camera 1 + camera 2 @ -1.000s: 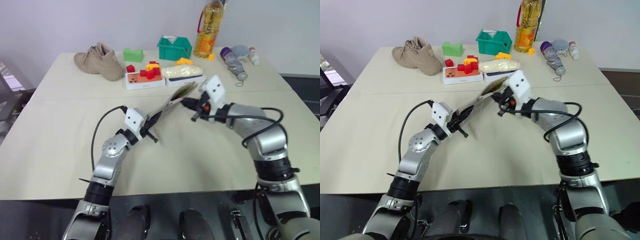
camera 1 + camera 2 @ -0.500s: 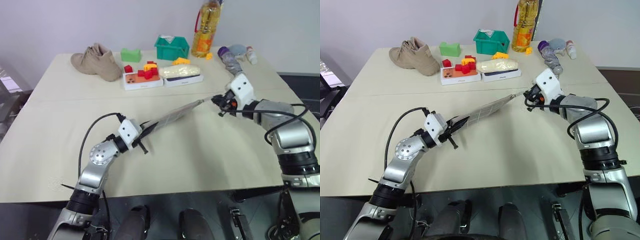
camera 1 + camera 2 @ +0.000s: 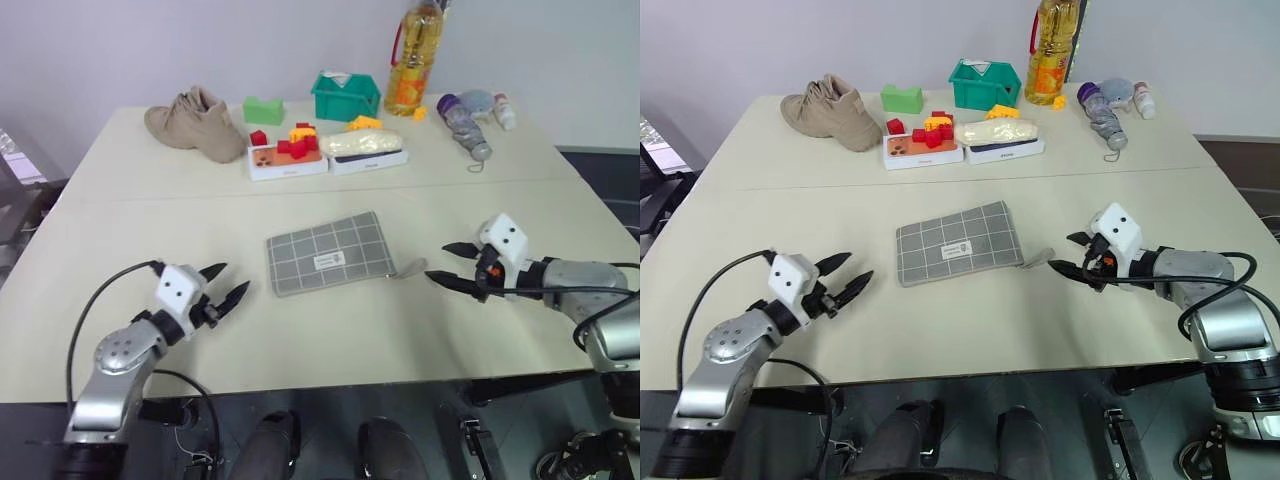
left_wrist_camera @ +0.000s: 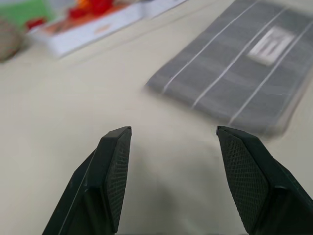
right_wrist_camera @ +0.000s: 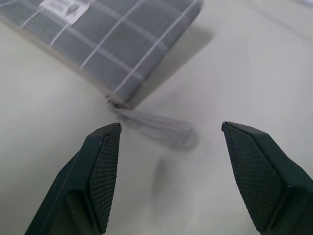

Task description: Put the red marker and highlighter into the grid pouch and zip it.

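Now grid pouch [image 3: 330, 253] flat on desk [image 3: 120, 250], both hands released: left hand [image 3: 224, 288], right hand [image 3: 452, 265] flank pouch; risk: zipper not fully shut, cannot tell.

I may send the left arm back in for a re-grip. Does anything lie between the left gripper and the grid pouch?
Nothing visible does. The left gripper stands open, with only bare table between it and the near end of the grid pouch, which lies flat. The right gripper is open on the far side, by the zipper pull.
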### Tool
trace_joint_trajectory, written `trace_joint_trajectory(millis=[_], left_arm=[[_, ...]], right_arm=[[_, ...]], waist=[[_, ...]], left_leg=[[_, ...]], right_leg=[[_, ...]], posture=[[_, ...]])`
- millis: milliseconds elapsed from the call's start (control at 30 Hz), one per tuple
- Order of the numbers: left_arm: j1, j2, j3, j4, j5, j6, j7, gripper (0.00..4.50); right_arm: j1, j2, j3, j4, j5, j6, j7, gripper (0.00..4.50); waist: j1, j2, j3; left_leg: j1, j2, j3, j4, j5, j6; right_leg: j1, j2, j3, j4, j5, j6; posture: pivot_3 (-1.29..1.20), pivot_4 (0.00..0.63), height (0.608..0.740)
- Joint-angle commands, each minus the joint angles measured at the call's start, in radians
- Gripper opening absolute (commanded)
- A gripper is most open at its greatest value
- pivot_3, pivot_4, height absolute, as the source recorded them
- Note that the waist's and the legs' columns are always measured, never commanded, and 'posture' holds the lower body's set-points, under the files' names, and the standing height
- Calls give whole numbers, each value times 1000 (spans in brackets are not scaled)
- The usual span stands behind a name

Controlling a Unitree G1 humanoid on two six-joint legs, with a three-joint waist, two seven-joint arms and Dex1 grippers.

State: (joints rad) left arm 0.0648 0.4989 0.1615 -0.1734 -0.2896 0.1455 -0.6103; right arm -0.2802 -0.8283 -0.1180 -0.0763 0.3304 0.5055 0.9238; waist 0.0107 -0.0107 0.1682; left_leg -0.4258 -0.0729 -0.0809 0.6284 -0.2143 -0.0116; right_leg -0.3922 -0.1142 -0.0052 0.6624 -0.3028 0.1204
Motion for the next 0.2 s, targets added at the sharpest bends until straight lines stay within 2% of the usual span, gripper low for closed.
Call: trace_joint_trajectory(millis=[33, 200], left_arm=[[38, 4, 58, -49, -12, 39, 44, 2952], [90, 5, 82, -76, -12, 49, 62, 2952]], right_arm=[[2, 18, -49, 11, 21, -47, -8, 3405], [-9, 44, -45, 56, 12, -67, -27, 3405]], waist=[[3, 0, 0], [2, 0, 0]], left_leg=[[0, 0, 0, 0, 0, 0], [0, 0, 0, 0, 0, 0]], right_leg=[[0, 0, 0, 0, 0, 0], [0, -3, 0, 0, 0, 0]], posture=[[0, 150, 739], [0, 150, 739]])
